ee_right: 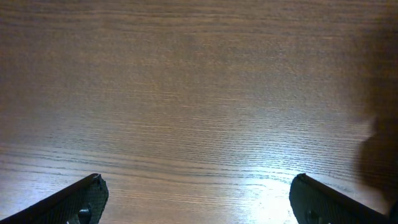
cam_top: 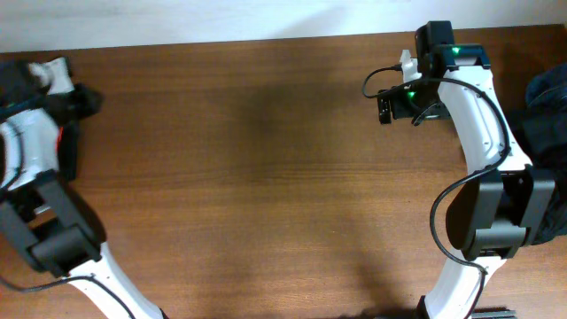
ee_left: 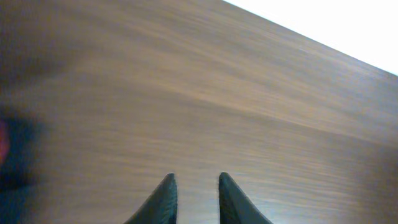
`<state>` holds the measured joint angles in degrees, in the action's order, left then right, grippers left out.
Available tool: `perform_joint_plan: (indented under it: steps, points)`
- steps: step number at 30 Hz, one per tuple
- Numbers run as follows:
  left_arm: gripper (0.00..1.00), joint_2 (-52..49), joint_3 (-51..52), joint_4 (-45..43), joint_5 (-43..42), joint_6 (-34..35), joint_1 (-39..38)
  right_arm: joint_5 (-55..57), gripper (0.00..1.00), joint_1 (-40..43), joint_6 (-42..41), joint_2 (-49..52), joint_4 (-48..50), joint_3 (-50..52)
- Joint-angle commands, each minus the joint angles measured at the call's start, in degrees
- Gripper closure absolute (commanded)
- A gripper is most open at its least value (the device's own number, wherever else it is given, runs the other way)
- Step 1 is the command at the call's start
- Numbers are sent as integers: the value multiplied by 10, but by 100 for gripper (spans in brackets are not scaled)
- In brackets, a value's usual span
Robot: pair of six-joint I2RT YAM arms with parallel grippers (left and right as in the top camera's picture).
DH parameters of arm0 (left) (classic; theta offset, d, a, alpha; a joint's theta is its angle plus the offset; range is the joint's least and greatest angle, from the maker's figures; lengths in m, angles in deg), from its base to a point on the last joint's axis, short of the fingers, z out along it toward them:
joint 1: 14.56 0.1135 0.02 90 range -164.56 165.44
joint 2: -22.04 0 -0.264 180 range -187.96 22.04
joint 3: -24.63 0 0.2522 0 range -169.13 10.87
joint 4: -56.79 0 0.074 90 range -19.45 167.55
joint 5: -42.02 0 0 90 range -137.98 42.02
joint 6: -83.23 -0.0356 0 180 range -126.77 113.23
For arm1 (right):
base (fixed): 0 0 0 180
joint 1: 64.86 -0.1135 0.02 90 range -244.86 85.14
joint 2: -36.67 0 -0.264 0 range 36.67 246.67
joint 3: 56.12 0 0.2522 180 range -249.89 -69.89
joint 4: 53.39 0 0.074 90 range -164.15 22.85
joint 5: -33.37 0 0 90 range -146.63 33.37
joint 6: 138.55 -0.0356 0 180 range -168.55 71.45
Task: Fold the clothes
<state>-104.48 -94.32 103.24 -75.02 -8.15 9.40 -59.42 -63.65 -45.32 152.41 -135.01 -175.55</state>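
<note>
Clothes peek left, denim heap right; left fingers narrow, right fingers wide, empty.

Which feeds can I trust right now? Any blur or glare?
Left wrist view: motion-blurred, grain of the brown wooden table smeared into streaks, top-right corner blown out white. Right wrist view: sharp grain, glare patch between the fingers of the open right gripper, dark shadow at the right edge. Overhead: evenly lit, soft shadow mid-table.

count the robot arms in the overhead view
2. The left arm reaches in along the left side of the table; the right arm comes in near the right side, beside a dark heap of clothes. None seem hidden.
</note>
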Motion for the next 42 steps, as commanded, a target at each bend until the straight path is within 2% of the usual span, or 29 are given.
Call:
perform_joint_plan:
  steps: [1,2,5,7,13,24,42]
  points:
    - [65,29,5,0,-23,26,-59,7,1,-15,0,-9,0,3]
    - [53,29,5,-2,-7,36,-74,7,1,-21,0,-9,0,3]
    - [27,29,5,-12,28,45,-112,7,1,-36,0,-9,0,3]
    - [1,29,5,-17,35,44,-132,7,1,-43,0,-9,0,3]
    - [0,29,5,-22,42,44,-171,7,1,-26,0,-9,0,3]
    - [1,29,5,-21,42,44,-178,7,2,29,0,-9,0,3]
    - [1,29,5,-20,42,44,-178,7,1,30,0,-9,0,3]
